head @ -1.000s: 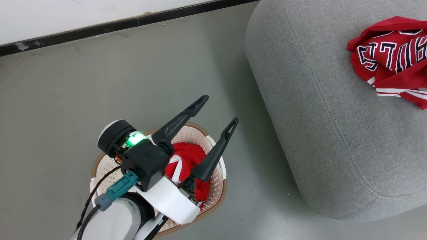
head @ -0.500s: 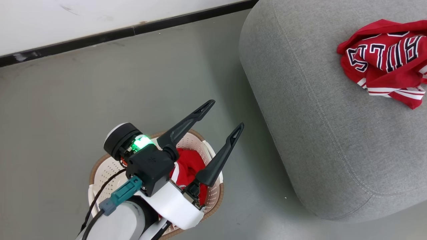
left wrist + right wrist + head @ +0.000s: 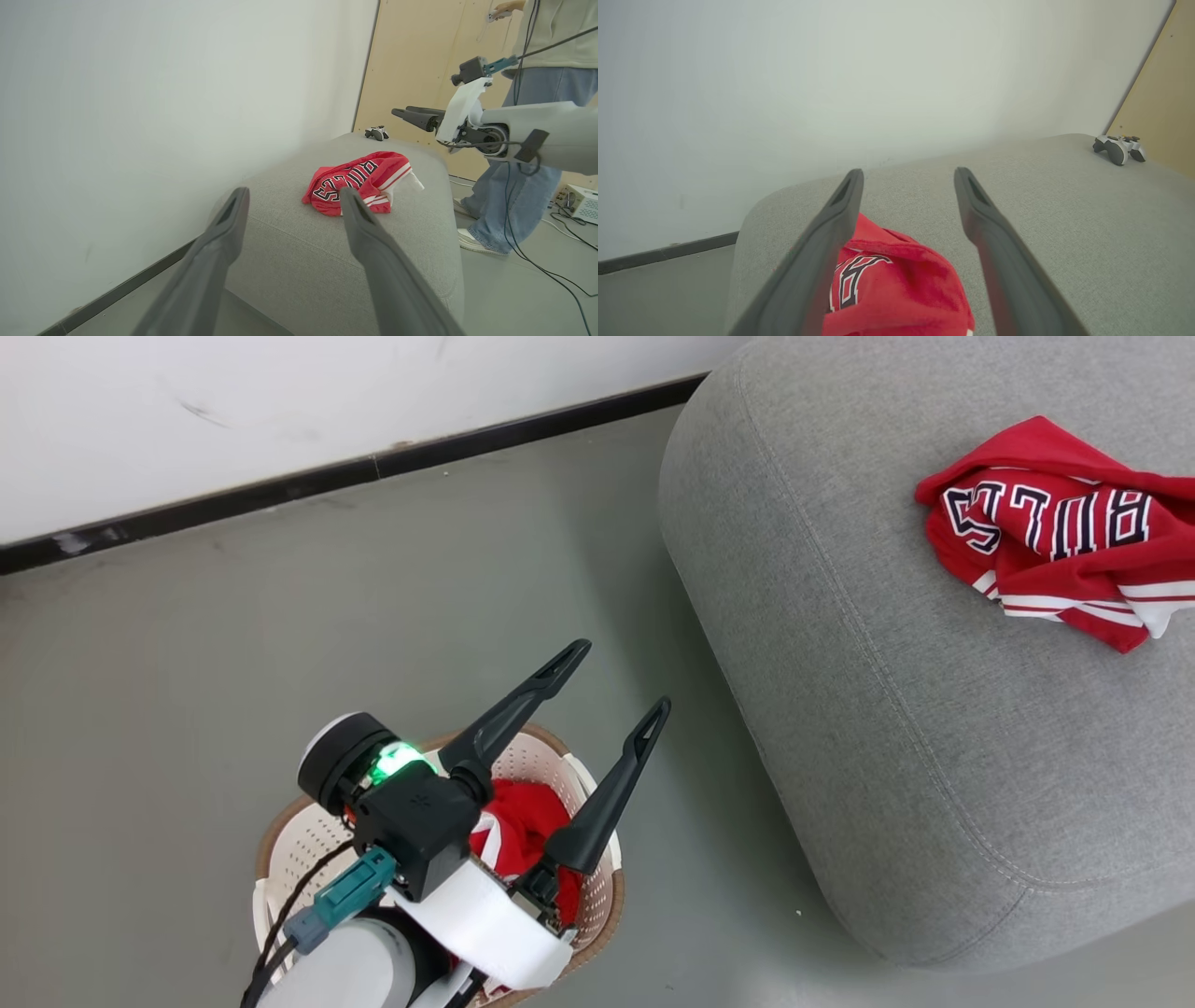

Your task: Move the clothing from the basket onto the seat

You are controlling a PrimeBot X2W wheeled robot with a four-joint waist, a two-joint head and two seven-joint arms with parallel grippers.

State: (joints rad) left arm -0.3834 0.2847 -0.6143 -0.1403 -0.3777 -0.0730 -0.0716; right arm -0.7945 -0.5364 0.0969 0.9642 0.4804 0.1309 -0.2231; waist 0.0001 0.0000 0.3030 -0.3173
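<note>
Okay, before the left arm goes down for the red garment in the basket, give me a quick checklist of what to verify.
1. The left gripper open, empty: ok.
2. It is aimed down into the basket: not ok, it points toward the seat.
3. The red garment uncovered in the basket: ok.
4. The right gripper open, raised off the lettered jersey: ok.
5. Bare room on the seat: ok.
6. The person clear of the right gripper: ok.
</note>
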